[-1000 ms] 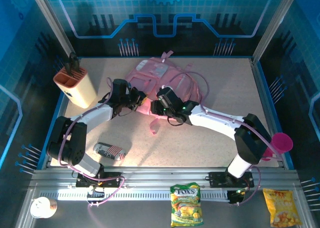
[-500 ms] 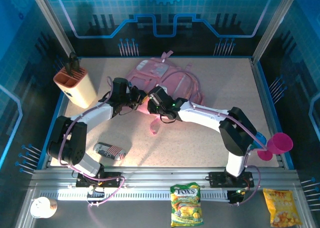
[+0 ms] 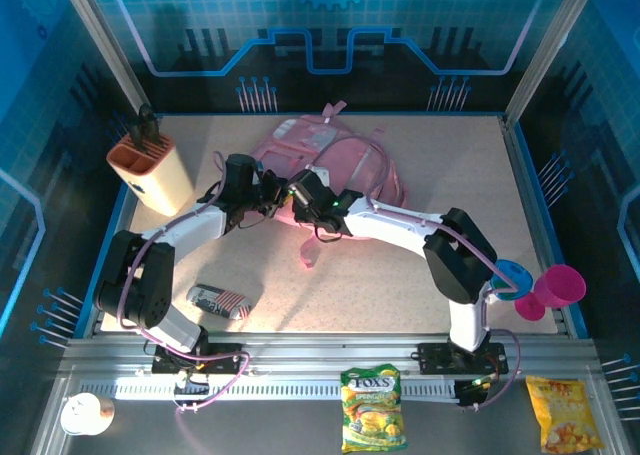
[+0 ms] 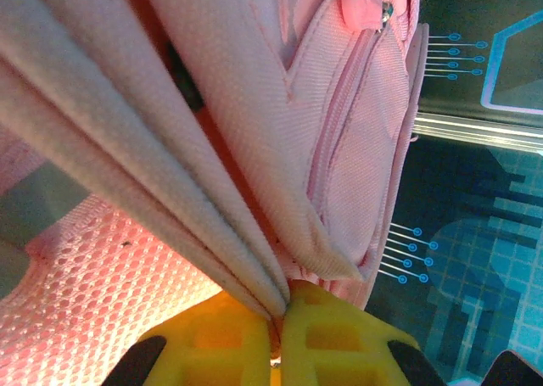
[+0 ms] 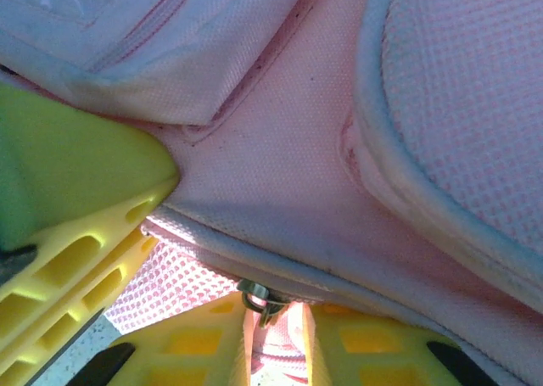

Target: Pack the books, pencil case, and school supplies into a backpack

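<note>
In the top external view, the backpack (image 3: 345, 155) is seen lying in the upper middle of the surface (image 3: 440, 175). The left gripper (image 3: 278, 203) and the right gripper (image 3: 294, 195) are set tip to tip at its lower left edge. The pencil case (image 3: 218, 300) is found at the lower left, well apart from the bag. In the left wrist view, the left jaws at the bottom centre are clenched on a bunched fold of the bag's pink fabric, and a zipped pocket is seen at the upper right. In the right wrist view, the right jaws at the bottom edge are set close on either side of a zipper pull (image 5: 259, 305). Its metal ring and pink tab are between them, but it is judged to be not yet grasped. One of the left gripper's yellow fingers (image 5: 76, 208) is seen at the left. The step in hand is judged to be the opening of a zip. For this, the fabric should be held taut by the left jaws. The pull should be drawn along the line of the track rather than lifted away, so that the tab is not slipped from the pinch.
</note>
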